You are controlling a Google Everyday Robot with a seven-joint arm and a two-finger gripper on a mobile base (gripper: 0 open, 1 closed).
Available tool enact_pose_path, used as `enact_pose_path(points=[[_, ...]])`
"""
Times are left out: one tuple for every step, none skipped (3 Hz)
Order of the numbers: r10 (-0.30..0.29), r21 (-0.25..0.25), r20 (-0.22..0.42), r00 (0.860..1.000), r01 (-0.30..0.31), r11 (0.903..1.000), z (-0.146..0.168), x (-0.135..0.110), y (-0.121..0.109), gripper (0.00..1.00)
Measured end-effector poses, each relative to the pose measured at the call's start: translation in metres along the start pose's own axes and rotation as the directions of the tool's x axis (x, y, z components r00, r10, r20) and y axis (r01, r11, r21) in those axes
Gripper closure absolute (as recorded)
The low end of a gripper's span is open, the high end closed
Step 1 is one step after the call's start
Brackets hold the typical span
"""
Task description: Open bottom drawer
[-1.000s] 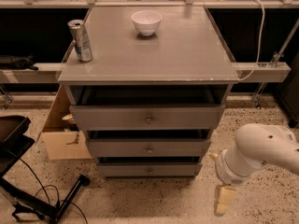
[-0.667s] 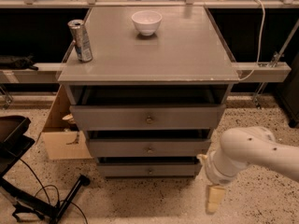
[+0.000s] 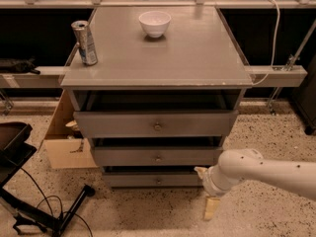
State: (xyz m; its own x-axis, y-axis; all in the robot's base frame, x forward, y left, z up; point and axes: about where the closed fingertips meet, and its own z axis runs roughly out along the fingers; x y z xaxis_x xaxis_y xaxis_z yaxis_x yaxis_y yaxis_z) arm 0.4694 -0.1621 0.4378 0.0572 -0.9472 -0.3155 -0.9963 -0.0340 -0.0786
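Observation:
The grey cabinet has three drawer fronts, each with a small round brass knob. The bottom drawer [image 3: 148,179] is the lowest, flattest front, just above the floor, with its knob [image 3: 158,180] at its middle. It sits under the middle drawer [image 3: 155,157], with a dark gap between them. My gripper [image 3: 208,195] hangs from the white arm at the lower right. It is close to the bottom drawer's right end, to the right of the knob and slightly below it. One pale finger [image 3: 212,208] points down toward the floor.
A silver can [image 3: 85,42] and a white bowl [image 3: 154,23] stand on the cabinet top [image 3: 197,58]. The top drawer [image 3: 157,124] juts out a little. A cardboard box [image 3: 66,142] sits at the left, with cables and a black stand [image 3: 54,211] on the speckled floor.
My arm and gripper have moved left and down, from the open floor at the right toward the bottom drawer's right end. The drawers have not moved.

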Motion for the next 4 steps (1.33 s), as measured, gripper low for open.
enact_pose_path(points=[[-0.026,0.006,0.048,0.998,0.026,0.9996,0.046,0.008,-0.022,0.00],[-0.015,-0.016,0.062,0.998,0.016,0.9997,0.092,0.019,-0.047,0.00],[-0.013,-0.014,0.063,0.998,0.014,0.9998,0.092,0.019,-0.048,0.00],[-0.011,-0.028,0.060,0.998,0.012,0.9995,0.110,0.021,-0.048,0.00]])
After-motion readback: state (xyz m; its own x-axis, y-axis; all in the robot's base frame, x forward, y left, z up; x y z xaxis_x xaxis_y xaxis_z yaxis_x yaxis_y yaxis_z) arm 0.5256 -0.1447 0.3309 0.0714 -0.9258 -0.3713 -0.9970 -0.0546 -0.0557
